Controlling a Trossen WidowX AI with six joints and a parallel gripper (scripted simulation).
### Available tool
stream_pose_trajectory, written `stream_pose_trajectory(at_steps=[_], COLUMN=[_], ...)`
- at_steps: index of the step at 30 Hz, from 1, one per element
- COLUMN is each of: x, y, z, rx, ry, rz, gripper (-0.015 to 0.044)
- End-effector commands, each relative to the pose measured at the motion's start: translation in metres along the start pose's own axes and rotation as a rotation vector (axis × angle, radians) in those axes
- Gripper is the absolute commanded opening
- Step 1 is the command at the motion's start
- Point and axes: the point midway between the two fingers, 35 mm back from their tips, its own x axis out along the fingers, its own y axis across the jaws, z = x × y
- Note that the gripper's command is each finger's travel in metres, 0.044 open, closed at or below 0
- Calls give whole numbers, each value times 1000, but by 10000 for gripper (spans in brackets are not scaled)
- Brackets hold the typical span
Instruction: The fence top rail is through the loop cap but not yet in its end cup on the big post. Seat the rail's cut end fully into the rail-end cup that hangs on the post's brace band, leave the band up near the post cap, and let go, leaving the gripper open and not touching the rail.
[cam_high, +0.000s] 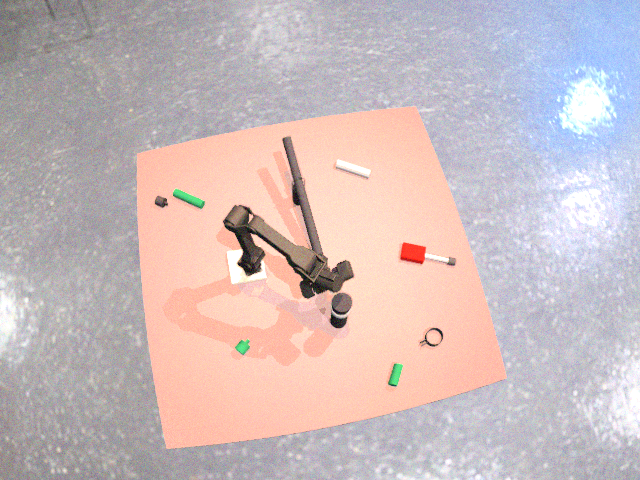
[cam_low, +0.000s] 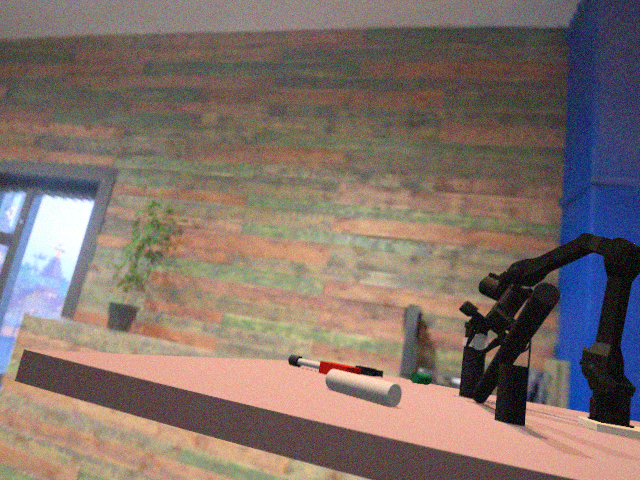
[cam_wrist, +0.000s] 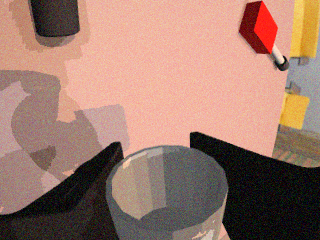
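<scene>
At the rail-end cup: the pink bench (cam_high: 206, 403) has the top rail (cam_high: 306, 206) running from its far edge to centre. Big post (cam_high: 340, 302) stands just beyond, band (cam_high: 339, 313) high. Gripper (cam_high: 316, 279) has the rail-end cup between its fingers. Cup discernible. Next: align, push home, release.

Pink mat (cam_high: 217, 392), red block (cam_high: 413, 252), green cylinder (cam_high: 188, 198).
</scene>
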Motion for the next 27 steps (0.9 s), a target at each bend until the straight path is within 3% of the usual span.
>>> stream_pose_trajectory(at_steps=[1, 7, 23, 27], x=[0, 0, -16, -32], y=[0, 0, -11, -18], z=[0, 0, 19, 37], rx=[0, 0, -6, -11], ry=[0, 0, -2, -4], rz=[0, 0, 0, -1], gripper=[0, 0, 420, 440])
